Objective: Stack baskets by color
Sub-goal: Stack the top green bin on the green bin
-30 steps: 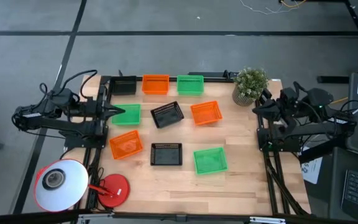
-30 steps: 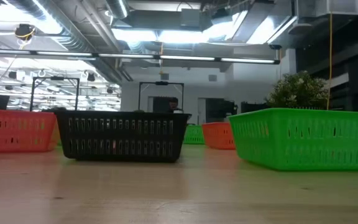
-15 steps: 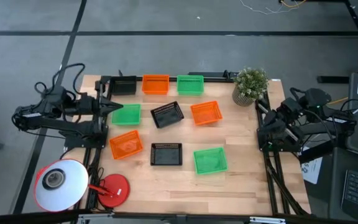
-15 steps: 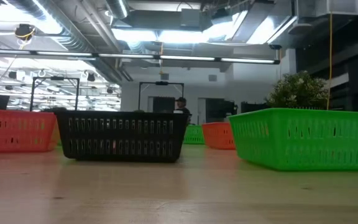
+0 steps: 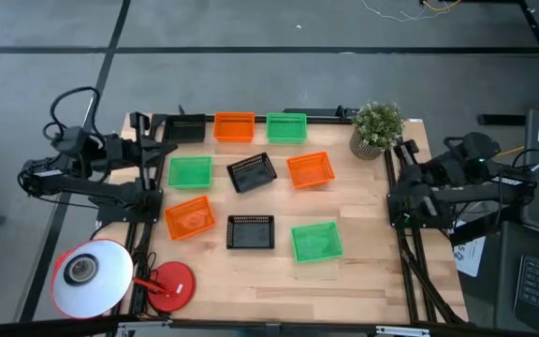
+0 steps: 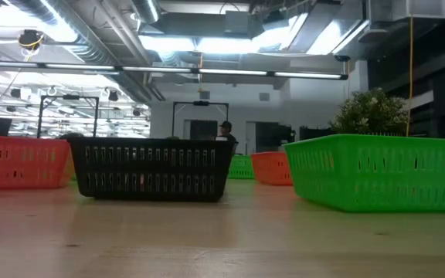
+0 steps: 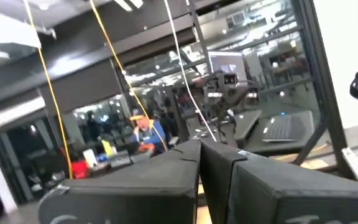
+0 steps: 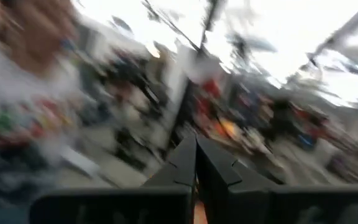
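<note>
Here the left gripper (image 5: pixel 144 148) sits at the left edge of the worktop (image 5: pixel 363 271), its jaws pressed together and holding nothing; its wrist view shows the two dark fingers (image 7: pixel 185 162) meeting at their tips and aimed into the room. Nine baskets lie singly on the wood, none stacked. Along the far edge, left to right, stand a black basket (image 5: pixel 186 128), an orange basket (image 5: pixel 234 126) and a green basket (image 5: pixel 286 126). In the middle row a second green basket (image 5: pixel 190 171) lies nearest the left gripper, then a tilted black basket (image 5: pixel 252 172), then a second orange basket (image 5: pixel 310 169). Nearest the front edge come a third orange basket (image 5: pixel 190 217), a third black basket (image 5: pixel 250 231) and a third green basket (image 5: pixel 316 241). A potted plant (image 5: pixel 377 126) stands at the far right corner. Beyond it the right gripper (image 5: pixel 402 154) is drawn back at the right edge of the worktop, jaws closed and empty, its fingers (image 8: pixel 188 158) meeting at their tips. A red-based lamp (image 5: pixel 87 276) sits at the front left corner.
</note>
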